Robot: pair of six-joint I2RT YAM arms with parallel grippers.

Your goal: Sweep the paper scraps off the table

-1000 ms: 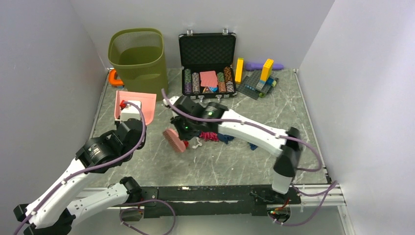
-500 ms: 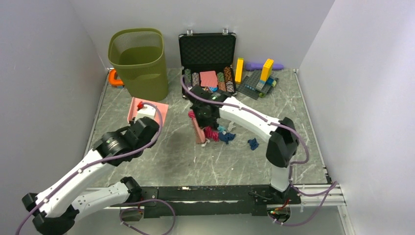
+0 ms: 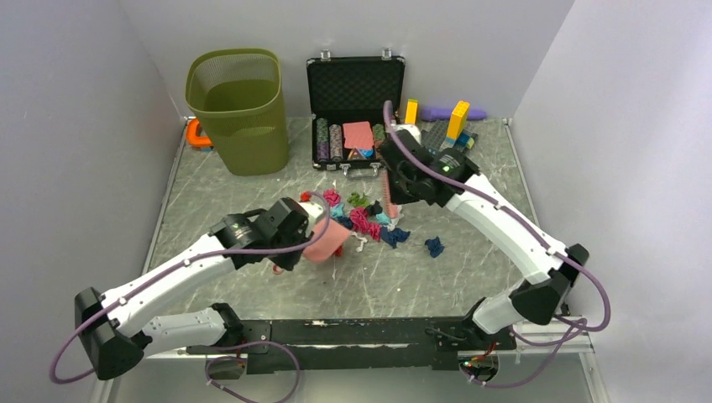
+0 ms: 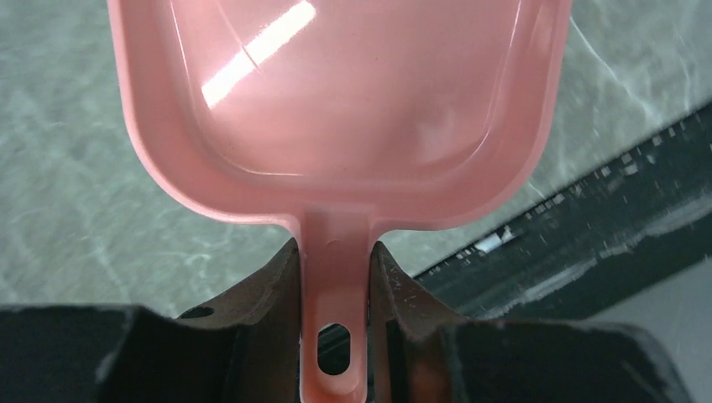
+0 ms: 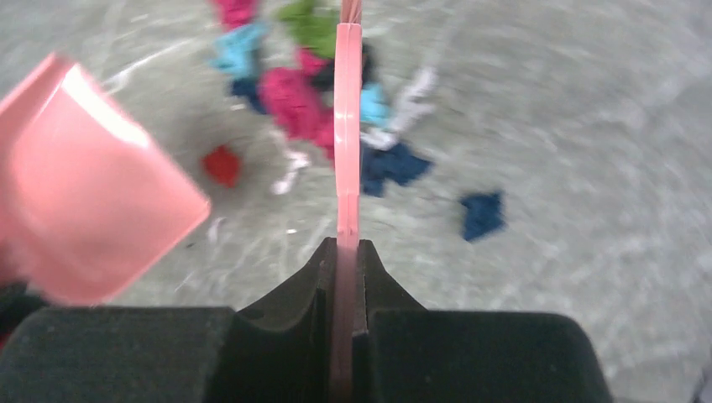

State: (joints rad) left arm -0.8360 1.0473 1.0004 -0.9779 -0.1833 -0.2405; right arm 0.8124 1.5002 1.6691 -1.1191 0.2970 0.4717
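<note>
The paper scraps [image 3: 365, 220] lie in a loose pile mid-table, in pink, teal, green, white and dark blue. One blue wad [image 3: 434, 246] lies apart to the right. My left gripper [image 3: 301, 228] is shut on the handle of a pink dustpan [image 3: 326, 241], just left of the pile. The handle sits between its jaws in the left wrist view [image 4: 336, 285], the pan [image 4: 336, 109] empty. My right gripper [image 3: 401, 178] is shut on a pink brush [image 3: 386, 186] behind the pile. In the right wrist view, the brush [image 5: 347, 126] runs over the scraps [image 5: 290, 92] above the table [image 5: 588, 168].
A green bin [image 3: 237, 109] stands at the back left with an orange object [image 3: 197, 134] beside it. A black case of poker chips [image 3: 355, 92] and toy bricks [image 3: 445, 134] stand at the back. A red scrap [image 5: 222, 164] lies near the dustpan [image 5: 84, 201].
My left arm has swung the dustpan from the back left down to the left side of the pile. My right arm has carried the brush from the pile's left to behind it.
</note>
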